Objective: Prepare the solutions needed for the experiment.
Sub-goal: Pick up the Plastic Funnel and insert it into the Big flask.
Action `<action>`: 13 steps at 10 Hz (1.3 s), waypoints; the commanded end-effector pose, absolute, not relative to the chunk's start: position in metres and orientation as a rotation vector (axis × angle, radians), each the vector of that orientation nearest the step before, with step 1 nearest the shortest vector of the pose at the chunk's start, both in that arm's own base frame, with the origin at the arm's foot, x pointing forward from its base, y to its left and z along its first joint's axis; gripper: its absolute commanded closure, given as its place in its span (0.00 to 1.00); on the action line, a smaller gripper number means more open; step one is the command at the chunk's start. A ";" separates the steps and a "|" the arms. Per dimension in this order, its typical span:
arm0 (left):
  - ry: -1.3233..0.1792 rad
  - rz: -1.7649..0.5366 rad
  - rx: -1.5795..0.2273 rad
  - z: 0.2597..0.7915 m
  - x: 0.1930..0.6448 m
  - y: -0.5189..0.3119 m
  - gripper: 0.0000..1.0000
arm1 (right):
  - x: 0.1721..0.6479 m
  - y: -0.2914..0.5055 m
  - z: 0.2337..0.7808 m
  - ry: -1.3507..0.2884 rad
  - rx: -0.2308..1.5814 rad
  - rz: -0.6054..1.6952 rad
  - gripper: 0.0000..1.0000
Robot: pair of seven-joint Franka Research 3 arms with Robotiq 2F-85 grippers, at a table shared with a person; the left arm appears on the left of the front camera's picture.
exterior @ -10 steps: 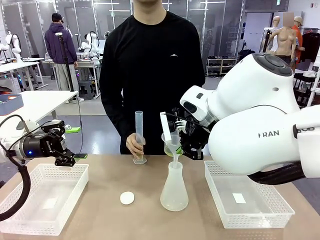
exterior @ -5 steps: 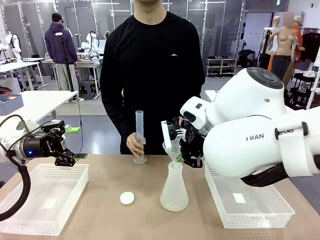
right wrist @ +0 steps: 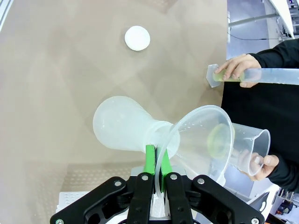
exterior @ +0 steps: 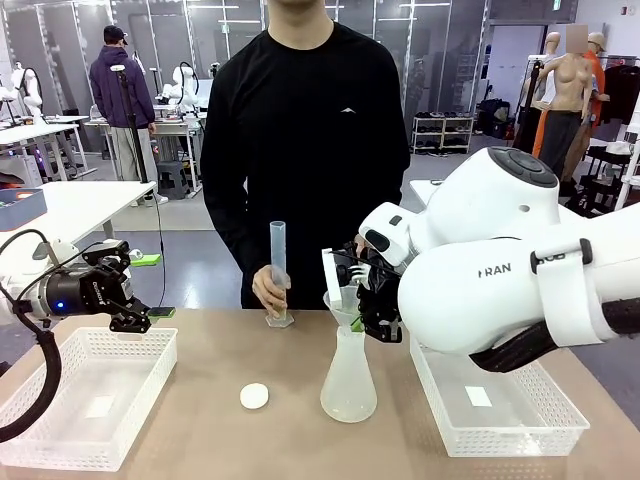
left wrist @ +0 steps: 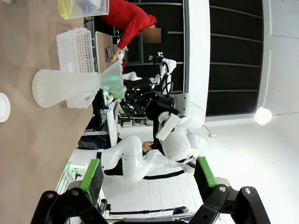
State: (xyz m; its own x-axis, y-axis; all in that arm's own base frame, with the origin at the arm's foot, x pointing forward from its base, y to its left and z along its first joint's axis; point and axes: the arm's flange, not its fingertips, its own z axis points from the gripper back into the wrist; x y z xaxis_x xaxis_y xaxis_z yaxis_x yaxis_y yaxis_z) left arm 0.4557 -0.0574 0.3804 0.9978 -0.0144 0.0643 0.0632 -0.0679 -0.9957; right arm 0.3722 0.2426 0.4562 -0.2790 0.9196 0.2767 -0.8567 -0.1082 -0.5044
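Note:
A frosted conical flask [exterior: 348, 380] stands mid-table with a clear funnel [exterior: 343, 304] in its neck. My right gripper [exterior: 362, 312] is shut on the funnel's wall; in the right wrist view its green pads [right wrist: 150, 161] pinch the funnel [right wrist: 203, 135] above the flask [right wrist: 122, 128]. A person's hand holds a beaker [right wrist: 248, 148] behind the funnel, and the pale yellow-green solution [right wrist: 216, 140] shows through it. That liquid [left wrist: 70, 7] also sits in the beaker in the left wrist view. My left gripper [exterior: 130, 318] hangs open over the left basket, nothing between its fingers [left wrist: 91, 173].
The person's other hand [exterior: 268, 292] steadies a tall measuring cylinder [exterior: 278, 262] at the far table edge. A small white disc [exterior: 254, 396] lies left of the flask. White mesh baskets stand at the left [exterior: 60, 440] and the right [exterior: 520, 430].
My right arm came down and slightly left, bringing the funnel from just above the flask into its neck. The left arm and the cylinder stayed put.

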 end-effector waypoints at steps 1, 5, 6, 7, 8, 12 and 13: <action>-0.035 -0.071 -1.640 0.382 0.455 -0.057 0.00 | 0.377 0.240 0.451 -0.713 -0.101 1.751 0.77; -0.035 -0.071 -1.640 0.382 0.455 -0.057 0.00 | 0.375 0.241 0.452 -0.712 -0.122 1.758 0.39; -0.035 -0.071 -1.640 0.382 0.455 -0.057 0.00 | 0.374 0.241 0.454 -0.704 -0.132 1.763 0.38; -0.035 -0.071 -1.640 0.382 0.455 -0.057 0.00 | 0.373 0.241 0.455 -0.687 -0.134 1.765 0.19; -0.035 -0.071 -1.640 0.382 0.455 -0.057 0.00 | 0.373 0.241 0.456 -0.679 -0.143 1.767 0.18; -0.035 -0.071 -1.640 0.382 0.455 -0.057 0.00 | 0.372 0.243 0.455 -0.683 -0.130 1.747 0.00; -0.035 -0.071 -1.640 0.382 0.455 -0.057 0.00 | 0.372 0.243 0.455 -0.683 -0.130 1.747 0.00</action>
State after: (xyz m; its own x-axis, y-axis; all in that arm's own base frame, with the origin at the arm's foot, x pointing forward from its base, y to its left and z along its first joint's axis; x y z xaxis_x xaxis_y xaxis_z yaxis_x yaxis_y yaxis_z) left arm 0.4557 -0.0574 0.3804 0.9978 -0.0145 0.0643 0.0632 -0.0679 -0.9957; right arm 0.3714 0.2439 0.4549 -0.3010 0.9177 0.2592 -0.8535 -0.1380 -0.5024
